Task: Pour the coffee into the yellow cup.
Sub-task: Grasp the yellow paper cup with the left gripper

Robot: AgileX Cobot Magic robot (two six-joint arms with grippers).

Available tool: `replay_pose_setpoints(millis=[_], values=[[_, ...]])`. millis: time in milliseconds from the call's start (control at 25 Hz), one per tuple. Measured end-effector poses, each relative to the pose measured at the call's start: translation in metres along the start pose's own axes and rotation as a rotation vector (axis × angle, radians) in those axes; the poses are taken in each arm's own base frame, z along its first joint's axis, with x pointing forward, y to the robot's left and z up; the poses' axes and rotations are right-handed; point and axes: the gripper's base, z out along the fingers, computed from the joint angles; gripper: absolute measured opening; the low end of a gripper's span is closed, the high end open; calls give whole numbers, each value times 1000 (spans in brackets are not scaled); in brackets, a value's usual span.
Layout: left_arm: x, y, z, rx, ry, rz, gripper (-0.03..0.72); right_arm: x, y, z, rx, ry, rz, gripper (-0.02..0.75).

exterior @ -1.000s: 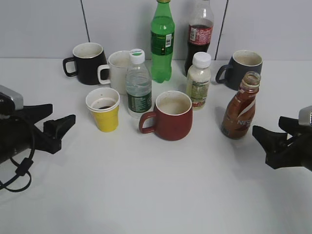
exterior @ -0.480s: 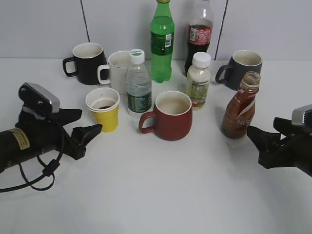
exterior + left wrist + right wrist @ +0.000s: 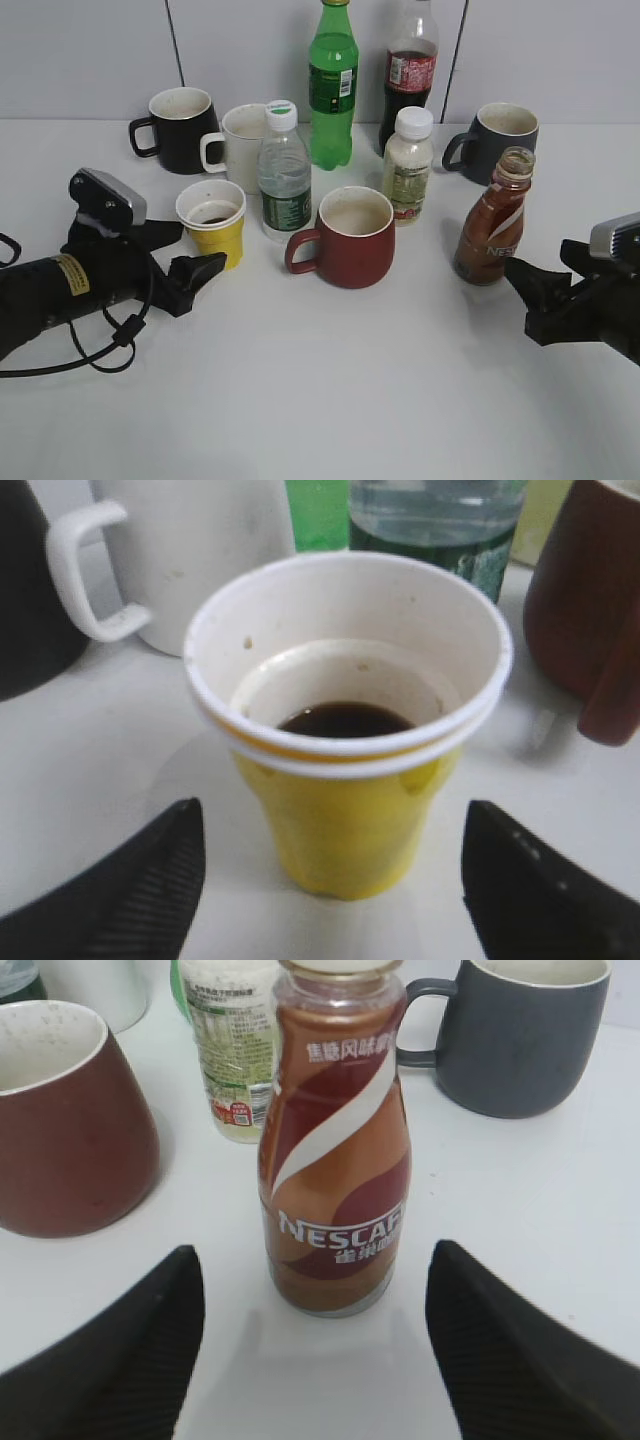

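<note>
Left gripper gapes wide, empty, before the yellow cup; right gripper likewise before the Nescafe bottle.

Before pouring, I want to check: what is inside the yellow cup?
The yellow cup holds a little dark brown liquid at the bottom. Its depth cannot be judged; an inner ledge covers part of the surface.

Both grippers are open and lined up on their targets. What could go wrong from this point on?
1. The yellow cup is light paper with a little dark liquid in it; the left gripper closing hard could crush or tip it.
2. The Nescafe bottle is tall and capless; a nudge from the right gripper could topple and spill it.
3. The dark red mug stands close between them.
</note>
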Motion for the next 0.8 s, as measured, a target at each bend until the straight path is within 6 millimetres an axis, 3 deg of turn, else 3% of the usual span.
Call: replay_pose_setpoints(millis=[440, 800], values=[[5, 6, 26, 44, -16, 5, 612, 0, -2, 0, 25, 0, -13, 519], [2, 9, 35, 46, -56, 8, 612, 0, -2, 0, 27, 0, -26, 519]])
